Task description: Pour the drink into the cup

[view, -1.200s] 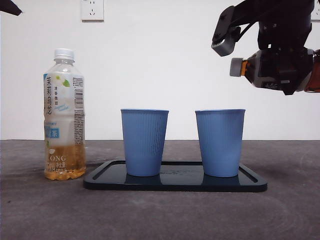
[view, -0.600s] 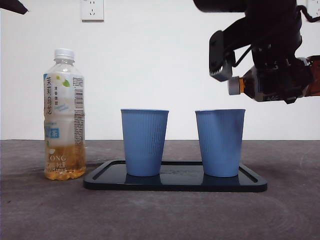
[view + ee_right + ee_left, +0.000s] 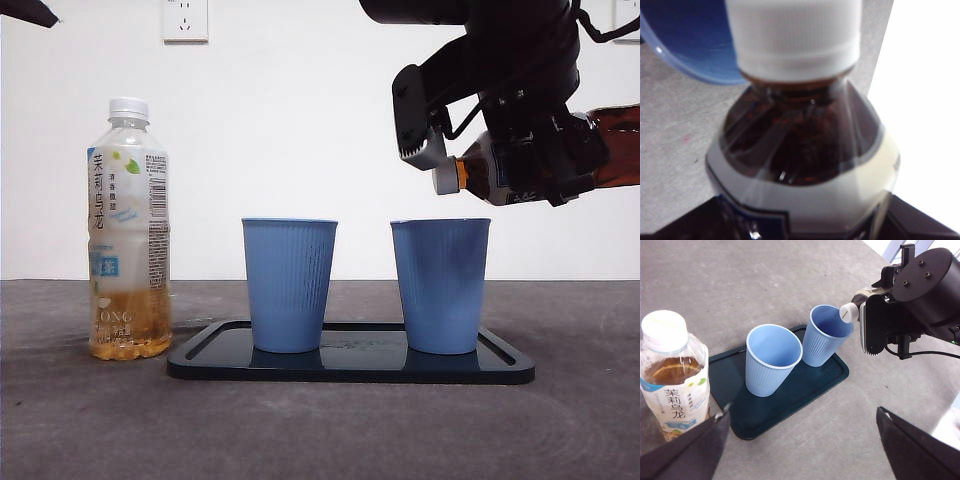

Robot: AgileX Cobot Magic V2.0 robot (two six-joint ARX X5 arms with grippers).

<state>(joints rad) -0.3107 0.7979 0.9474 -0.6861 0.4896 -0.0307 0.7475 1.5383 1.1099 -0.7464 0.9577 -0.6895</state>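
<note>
Right claw (image 3: 545, 165) clamped, tilted sideways; left claw (image 3: 800, 440) spread wide.

A tea bottle (image 3: 129, 230) with a white cap and a pale printed label stands upright on the grey tabletop (image 3: 90, 420), at 9 o'clock from the dark tray (image 3: 350, 365), just beside its edge and apart from it; amber liquid fills roughly its lower part. A white wall socket (image 3: 185, 19) is mounted on the white wall at 12 o'clock above the bottle.
</note>
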